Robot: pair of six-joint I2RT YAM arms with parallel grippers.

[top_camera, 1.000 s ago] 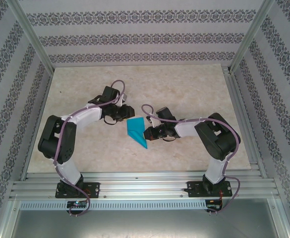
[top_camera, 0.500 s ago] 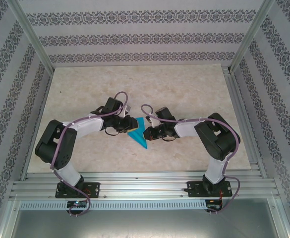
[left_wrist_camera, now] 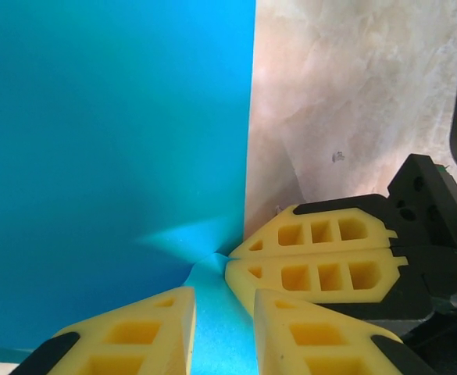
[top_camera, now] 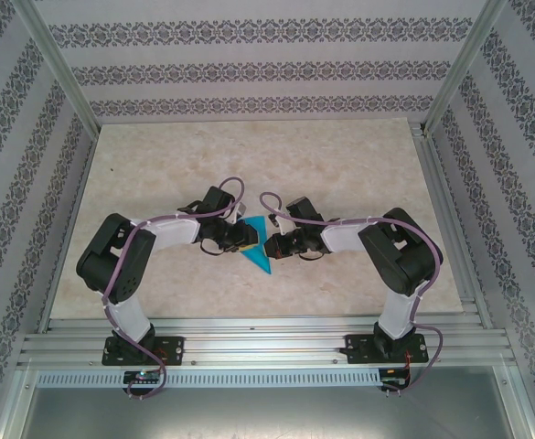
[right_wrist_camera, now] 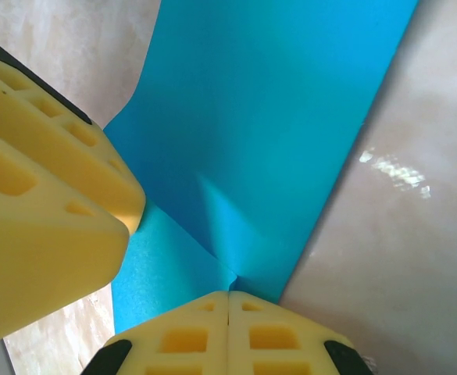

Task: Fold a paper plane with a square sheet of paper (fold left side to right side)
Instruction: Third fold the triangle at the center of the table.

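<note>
Between the grippers, the square sheet of paper [top_camera: 257,248] is pinched by right gripper [right_wrist_camera: 228,306], clenched, at its right edge; left gripper, part open, is at its left side.

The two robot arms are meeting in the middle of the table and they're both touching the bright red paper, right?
Not quite: the thin folded paper is bright cyan-blue, not red, as the top external view shows. The rest holds: the left gripper and the right gripper meet at it mid-table, on the marbled tabletop.
</note>
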